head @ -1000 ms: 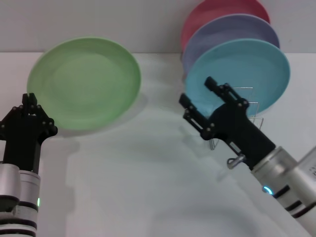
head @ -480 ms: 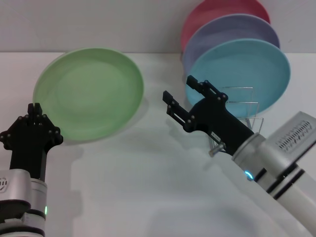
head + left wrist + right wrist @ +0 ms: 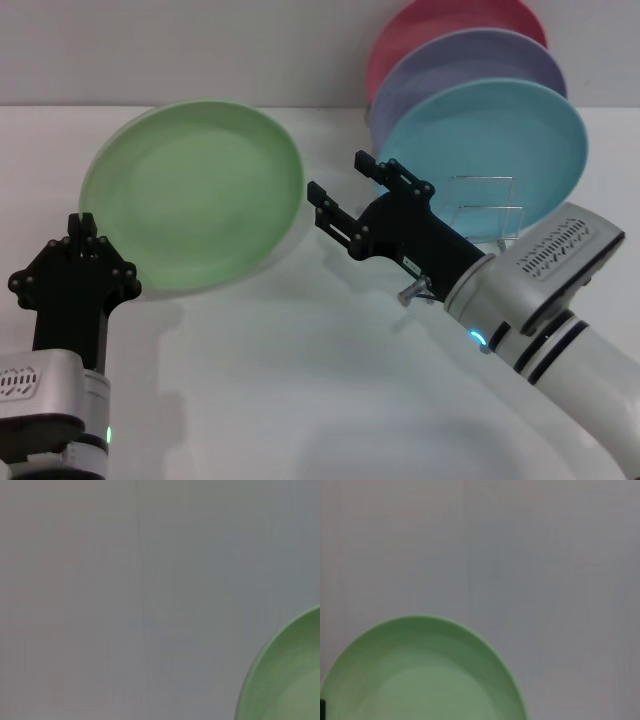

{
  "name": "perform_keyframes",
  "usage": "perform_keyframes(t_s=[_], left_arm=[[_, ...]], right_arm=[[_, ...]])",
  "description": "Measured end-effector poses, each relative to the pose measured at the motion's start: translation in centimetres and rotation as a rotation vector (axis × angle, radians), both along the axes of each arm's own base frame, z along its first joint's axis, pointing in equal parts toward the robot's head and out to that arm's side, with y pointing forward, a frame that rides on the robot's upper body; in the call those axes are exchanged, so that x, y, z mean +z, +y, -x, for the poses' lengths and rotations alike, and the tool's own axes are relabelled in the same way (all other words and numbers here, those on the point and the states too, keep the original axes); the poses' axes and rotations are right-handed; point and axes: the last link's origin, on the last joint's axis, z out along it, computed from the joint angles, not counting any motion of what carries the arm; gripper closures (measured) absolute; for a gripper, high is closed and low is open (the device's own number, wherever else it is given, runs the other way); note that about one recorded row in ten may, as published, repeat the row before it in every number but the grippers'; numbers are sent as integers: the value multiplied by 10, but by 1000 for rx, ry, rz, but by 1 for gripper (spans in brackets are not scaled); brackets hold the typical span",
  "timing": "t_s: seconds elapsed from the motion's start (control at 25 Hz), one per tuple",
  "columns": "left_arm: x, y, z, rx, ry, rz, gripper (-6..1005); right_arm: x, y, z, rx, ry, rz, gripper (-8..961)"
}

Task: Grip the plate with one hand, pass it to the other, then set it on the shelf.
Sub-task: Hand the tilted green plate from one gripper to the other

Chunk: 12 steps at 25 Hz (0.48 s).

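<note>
The light green plate [image 3: 193, 192], tilted above the desk [image 3: 300, 380], has drifted toward the wire shelf [image 3: 485, 215]. The left gripper [image 3: 84, 232] fingers stay clamped on its lower rim. The right gripper [image 3: 345, 195], fingers apart, has moved closer to the plate.

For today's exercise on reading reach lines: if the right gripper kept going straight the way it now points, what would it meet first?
Most likely the near rim of the green plate held up by the left gripper. The right gripper, fingers open, points at that edge with only a small gap showing, though depth is uncertain.
</note>
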Motion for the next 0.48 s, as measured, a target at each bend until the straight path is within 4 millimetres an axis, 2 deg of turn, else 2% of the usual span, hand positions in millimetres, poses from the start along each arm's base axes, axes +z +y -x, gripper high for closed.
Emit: perform_keyframes(t_s=[0.48], left_arm=[[-5,-4,-10,-22,0,24,967]], right_arm=[[-4,6,2,-23,-17,15,272]])
